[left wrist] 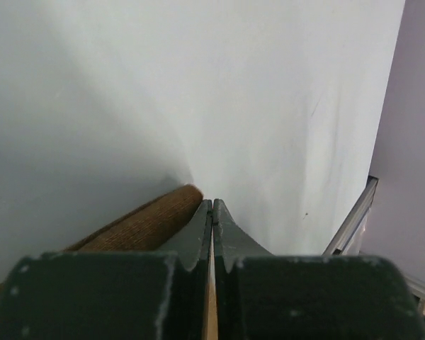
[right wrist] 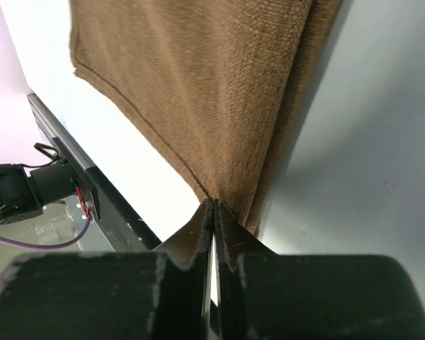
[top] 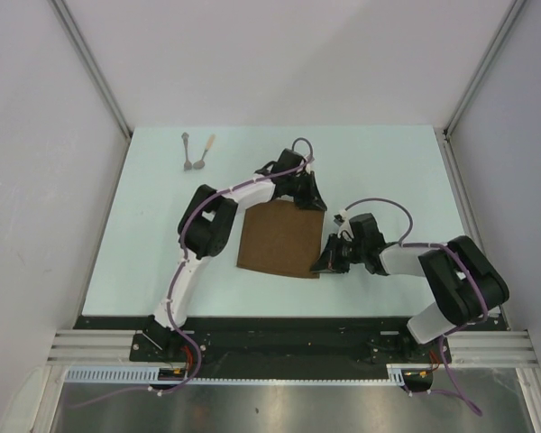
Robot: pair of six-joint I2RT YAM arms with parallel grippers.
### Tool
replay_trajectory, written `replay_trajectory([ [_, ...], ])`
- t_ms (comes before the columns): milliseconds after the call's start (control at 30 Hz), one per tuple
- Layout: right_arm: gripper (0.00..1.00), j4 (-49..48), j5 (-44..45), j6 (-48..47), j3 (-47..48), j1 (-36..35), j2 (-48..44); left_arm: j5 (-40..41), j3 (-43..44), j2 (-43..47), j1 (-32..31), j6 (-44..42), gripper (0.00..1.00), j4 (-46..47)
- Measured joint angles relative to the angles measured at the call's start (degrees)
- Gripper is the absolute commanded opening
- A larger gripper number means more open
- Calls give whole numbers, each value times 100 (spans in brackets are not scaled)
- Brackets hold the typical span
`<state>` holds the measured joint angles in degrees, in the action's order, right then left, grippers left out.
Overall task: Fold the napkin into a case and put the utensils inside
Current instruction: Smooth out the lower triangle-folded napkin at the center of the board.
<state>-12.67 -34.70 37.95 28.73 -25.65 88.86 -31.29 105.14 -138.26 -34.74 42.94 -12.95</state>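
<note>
The brown napkin (top: 279,239) lies folded over as a rough rectangle in the middle of the table. My left gripper (top: 314,202) is at its far right corner. In the left wrist view its jaws (left wrist: 212,203) are shut, with a thin strip of cloth between them and the rounded fold of the napkin (left wrist: 145,225) just to their left. My right gripper (top: 324,263) is at the near right corner, shut on the napkin's edge (right wrist: 219,106), which pulls up into the tips (right wrist: 214,203). The two utensils, grey-handled (top: 187,152) and tan-handled (top: 206,151), lie side by side at the far left.
White table (top: 388,171) with grey enclosure walls on three sides. A black rail (top: 279,343) runs along the near edge at the arm bases; it also shows in the right wrist view (right wrist: 78,166). The left arm's elbow (top: 206,224) sits just left of the napkin.
</note>
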Motion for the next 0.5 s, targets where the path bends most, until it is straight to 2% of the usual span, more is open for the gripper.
replay_trajectory([
  [67,6,94,28,-4,2,0,-166,90,304,-28,0,-87,12,-190],
  [100,6,177,52,-7,15,0,-262,111,413,-28,0,-118,19,-254],
  [233,7,382,129,-33,208,0,-501,138,557,131,4,-260,36,-337],
  [333,8,330,125,-46,319,0,-446,153,173,509,57,-313,40,-404],
  [500,11,232,101,-48,310,0,17,153,-962,1526,428,-468,49,-496],
])
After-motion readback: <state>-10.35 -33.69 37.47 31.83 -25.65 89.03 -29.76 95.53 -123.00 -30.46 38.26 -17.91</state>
